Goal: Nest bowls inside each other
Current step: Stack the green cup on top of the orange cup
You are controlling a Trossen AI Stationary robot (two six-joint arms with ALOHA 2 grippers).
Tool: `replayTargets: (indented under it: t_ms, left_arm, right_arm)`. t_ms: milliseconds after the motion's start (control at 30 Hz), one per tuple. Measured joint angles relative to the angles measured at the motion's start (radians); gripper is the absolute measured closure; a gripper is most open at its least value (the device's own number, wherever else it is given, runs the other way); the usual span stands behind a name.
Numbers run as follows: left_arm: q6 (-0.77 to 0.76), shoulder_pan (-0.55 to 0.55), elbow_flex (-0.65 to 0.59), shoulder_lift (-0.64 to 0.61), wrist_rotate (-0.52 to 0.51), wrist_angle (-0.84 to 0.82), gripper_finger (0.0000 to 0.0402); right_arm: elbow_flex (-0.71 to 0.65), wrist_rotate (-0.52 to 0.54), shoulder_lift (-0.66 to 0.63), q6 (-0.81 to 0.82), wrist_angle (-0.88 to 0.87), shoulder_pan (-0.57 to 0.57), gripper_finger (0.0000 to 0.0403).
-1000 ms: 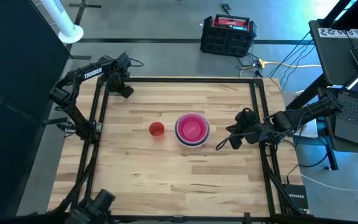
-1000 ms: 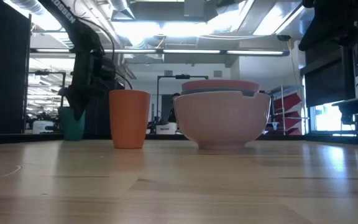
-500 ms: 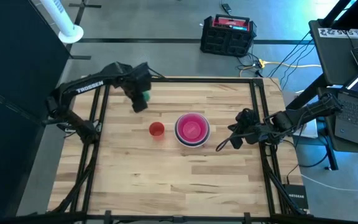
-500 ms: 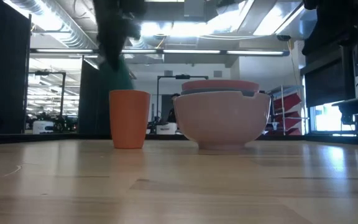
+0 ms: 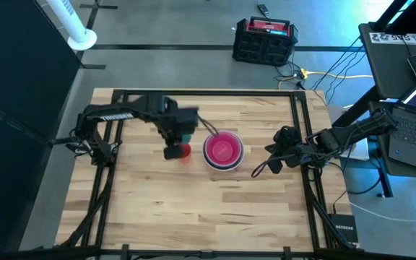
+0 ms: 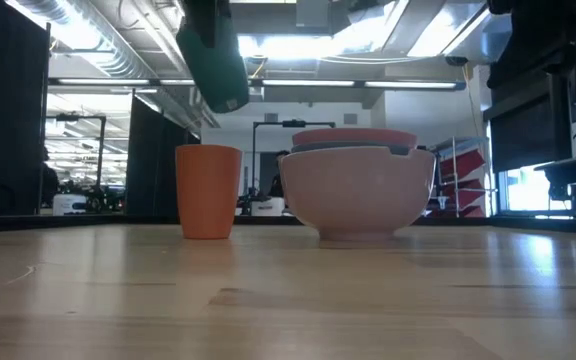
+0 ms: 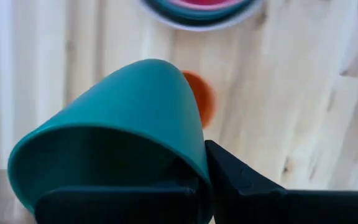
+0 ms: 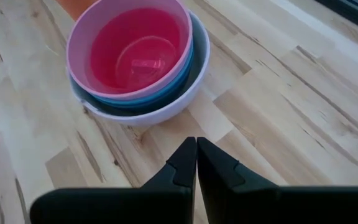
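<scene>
A: Which step is this?
B: The bowls are nested beside the red cup. The left gripper holds a green cup above it.
A: Next?
B: Probably lower it straight inside. The right gripper waits near the bowls, jaws closed, empty.

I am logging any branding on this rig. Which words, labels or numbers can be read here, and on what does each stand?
"TROSSEN": white lettering on the left arm, only barely legible in the high view.
Label on the black box by the table's corner: too small to read.
Paper on the desk: print too small to read.
</scene>
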Motion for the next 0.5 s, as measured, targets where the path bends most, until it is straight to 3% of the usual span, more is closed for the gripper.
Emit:
replayTargets:
  t_ms: [233, 500]
  left_arm:
    - [-0.016, -0.078, -0.002, 0.055, -0.022, -0.001, 0.0402]
    - [0.018, -0.078, -0.08, 0.076, -0.044, -0.001, 0.0402]
  right_arm:
    - [0.0, -0.027, 0.0, -0.001, 0.0, 0.0, 0.0403]
    - [0.0, -0.037, 0.0, -0.002, 0.003, 0.0, 0.0403]
